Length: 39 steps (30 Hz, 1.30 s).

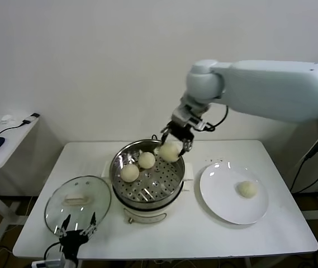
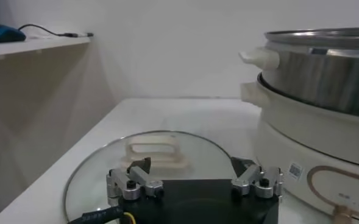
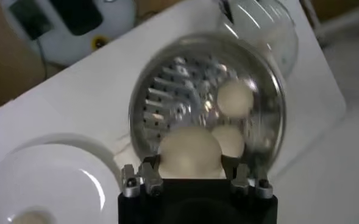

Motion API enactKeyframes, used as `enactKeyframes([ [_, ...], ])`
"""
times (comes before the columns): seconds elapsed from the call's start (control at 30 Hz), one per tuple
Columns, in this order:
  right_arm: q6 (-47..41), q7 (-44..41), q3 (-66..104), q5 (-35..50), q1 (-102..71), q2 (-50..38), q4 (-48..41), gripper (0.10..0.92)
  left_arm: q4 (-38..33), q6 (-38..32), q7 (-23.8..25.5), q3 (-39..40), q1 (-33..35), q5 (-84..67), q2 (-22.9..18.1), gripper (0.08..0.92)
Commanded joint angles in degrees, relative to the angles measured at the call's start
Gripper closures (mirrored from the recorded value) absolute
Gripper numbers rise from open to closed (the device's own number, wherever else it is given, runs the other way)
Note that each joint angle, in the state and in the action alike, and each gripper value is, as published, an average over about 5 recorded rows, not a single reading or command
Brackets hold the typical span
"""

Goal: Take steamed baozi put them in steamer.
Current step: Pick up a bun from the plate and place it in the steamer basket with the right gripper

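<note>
**Three buns at the steamer, one left on the plate**

Four small round cream-white dough buns in all. Two lying on the perforated tray inside the round shiny stainless-steel steamer (image 1: 147,192), one near the left wall (image 1: 129,173), one just behind it toward the middle (image 1: 146,160). Third bun (image 1: 169,151) clamped between the half-closed jaws of the right gripper (image 1: 175,140), hanging over the steamer's rear right rim. Fourth bun (image 1: 247,189) alone on the flat white round plate (image 1: 220,195), toward the table's right edge.

Probably light, soft and easily dented; smooth skin, likely a little slippery. Best taken across the widest part of the dome with gentle pressure only.

Left gripper (image 2: 194,179) parked low at the table's front left corner, jaws spread wide and empty, over the round glass lid with a white handle (image 1: 78,202).
</note>
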Motion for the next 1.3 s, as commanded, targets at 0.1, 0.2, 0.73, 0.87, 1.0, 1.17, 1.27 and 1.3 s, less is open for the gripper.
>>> enactKeyframes([
  [0.1, 9.6, 2.0, 1.1, -15.3, -10.2, 11.2, 1.7, 0.347, -0.5, -0.1, 0.0, -0.3, 0.6, 0.0, 0.4, 0.177],
  [0.2, 8.7, 3.4, 0.3, -17.3, -12.8, 11.4, -0.1, 0.347, -0.5, -0.2, -0.1, -0.5, 0.9, -0.2, 0.4, 0.177],
  [0.73, 6.9, 10.2, 1.2, -25.5, -18.8, 12.2, -6.2, 0.345, -0.6, -0.6, -0.3, -0.4, 1.2, -0.1, 0.0, 0.177],
  [0.87, 8.3, 9.1, 1.2, -22.2, -16.4, 11.9, -5.6, 0.296, -0.6, -0.7, -0.3, -0.4, 1.2, -0.1, 0.1, 0.177],
  [1.0, 10.5, 5.0, 1.4, -16.9, -12.0, 9.9, -5.4, 0.217, -0.6, -0.7, -0.3, -0.3, 1.2, -0.1, 0.1, 0.177],
  [1.17, 11.3, 0.4, -0.3, -7.5, -3.7, 3.9, -6.1, 0.203, -0.5, -0.8, -0.4, -0.1, 1.2, 0.0, 0.0, 0.177],
  [1.27, 8.2, -1.6, -4.1, 0.5, 2.0, -2.3, -7.4, 0.203, -0.7, -0.8, -0.3, 0.1, 1.2, 0.1, -0.1, 0.177],
  [1.3, 6.1, -2.0, -5.8, 3.1, 3.8, -4.7, -7.7, 0.203, -0.7, -0.8, -0.3, 0.1, 1.1, 0.2, -0.1, 0.177],
])
